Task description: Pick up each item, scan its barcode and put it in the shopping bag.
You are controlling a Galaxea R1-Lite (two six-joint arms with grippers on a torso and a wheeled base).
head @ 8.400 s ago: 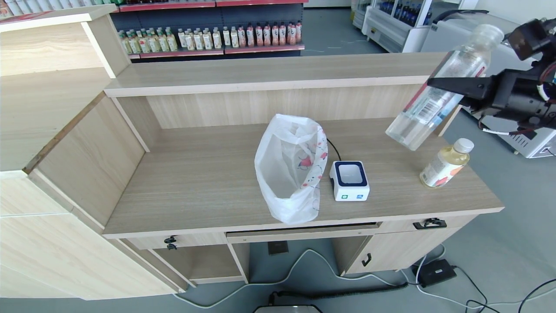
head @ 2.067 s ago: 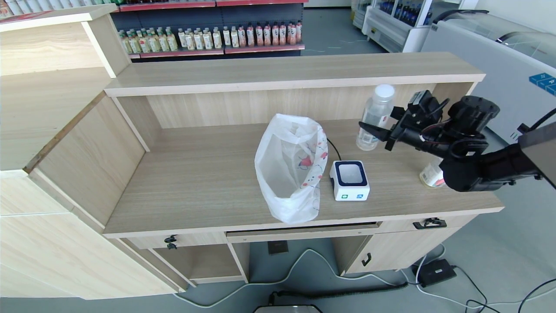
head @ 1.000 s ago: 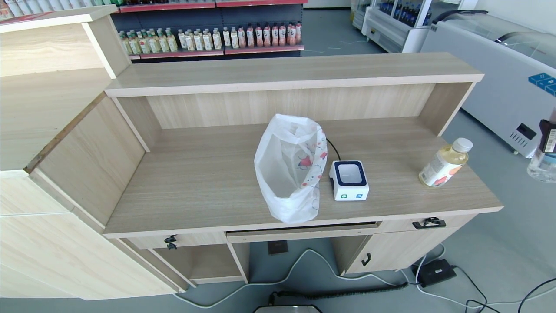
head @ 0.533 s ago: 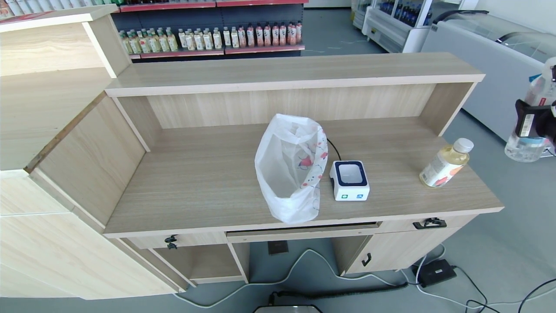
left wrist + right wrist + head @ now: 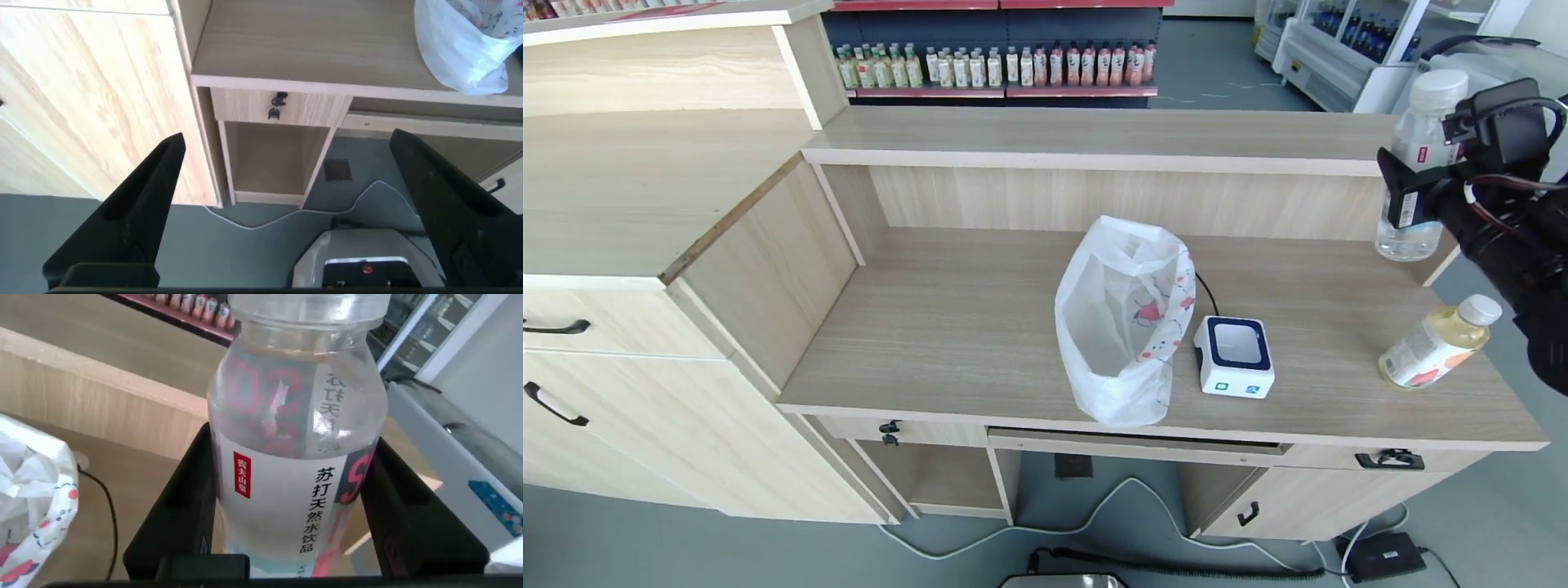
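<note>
Upper right, your right fingers (image 5: 1398, 189) pinch the clear water bottle (image 5: 1421, 135) by the counter (image 5: 964, 327)'s right end. The shopping bag (image 5: 1123, 327) stands open mid-frame, scanner (image 5: 1233, 357) just beside it; a tea bottle (image 5: 1433, 351) sits near the counter's right edge. Your left fingers (image 5: 139, 212) spread wide.

My right gripper (image 5: 1411, 194): black. Water bottle (image 5: 1419, 135): clear, white cap, red-white label. Shopping bag (image 5: 1123, 318): translucent white, red floral print. Scanner (image 5: 1235, 357): white, navy frame. Second bottle (image 5: 1433, 347): pale yellow, white cap. Counter (image 5: 964, 327): light woodgrain.
</note>
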